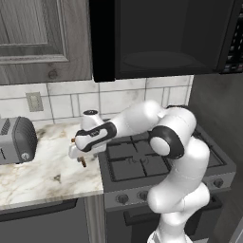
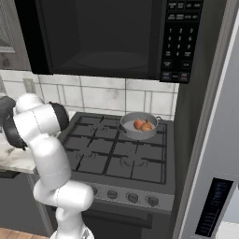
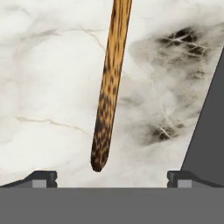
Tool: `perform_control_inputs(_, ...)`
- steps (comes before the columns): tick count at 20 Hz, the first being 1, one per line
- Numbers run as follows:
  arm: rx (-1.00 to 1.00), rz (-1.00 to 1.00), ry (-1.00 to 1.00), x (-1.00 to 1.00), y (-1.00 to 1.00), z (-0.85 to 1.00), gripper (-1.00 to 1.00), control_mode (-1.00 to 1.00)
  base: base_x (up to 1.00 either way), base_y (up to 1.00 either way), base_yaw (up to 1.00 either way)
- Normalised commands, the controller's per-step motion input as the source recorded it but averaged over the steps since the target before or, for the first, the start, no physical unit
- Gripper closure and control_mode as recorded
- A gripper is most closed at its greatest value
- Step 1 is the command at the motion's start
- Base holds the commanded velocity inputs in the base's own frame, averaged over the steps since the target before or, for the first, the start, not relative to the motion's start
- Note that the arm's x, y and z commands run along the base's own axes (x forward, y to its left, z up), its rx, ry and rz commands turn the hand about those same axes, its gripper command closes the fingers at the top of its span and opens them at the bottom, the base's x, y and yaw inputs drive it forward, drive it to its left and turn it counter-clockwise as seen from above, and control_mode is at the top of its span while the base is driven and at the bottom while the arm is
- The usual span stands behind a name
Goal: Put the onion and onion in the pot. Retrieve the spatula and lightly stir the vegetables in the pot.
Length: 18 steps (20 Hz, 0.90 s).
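The white arm with dark joints is bent at the elbow and stretched out to the left, the forearm held low and roughly level. The two-finger gripper [image 1: 79, 159] is pointed downward, and its small dark fingertips [image 3: 43, 177] are spread wide apart.

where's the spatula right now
The spatula lies on the marble counter left of the stove, under the gripper, its handle below the open jaws.

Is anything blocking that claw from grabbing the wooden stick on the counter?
Nothing visible does. In the hand view the gripper is open just above the marble counter, and the spatula handle's end lies below and just ahead of its fingertips with only bare marble around it.
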Motion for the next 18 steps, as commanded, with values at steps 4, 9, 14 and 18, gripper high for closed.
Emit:
perform_control_inputs(4,0.00,0.00,0.14,0.22,0.16,-0.19,-1.00,-1.00,0.00,0.00,0.00)
perform_control_inputs(9,-0.02,0.00,0.13,0.12,0.20,-0.21,-1.00,-1.00,0.00,0.00,0.00)
perform_control_inputs(14,-0.06,0.00,0.07,0.02,0.08,-0.19,-1.00,-1.00,0.00,0.00,0.00)
perform_control_inputs(18,-0.09,-0.02,0.01,0.00,0.01,-0.15,-1.00,-1.00,0.00,0.00,0.00)
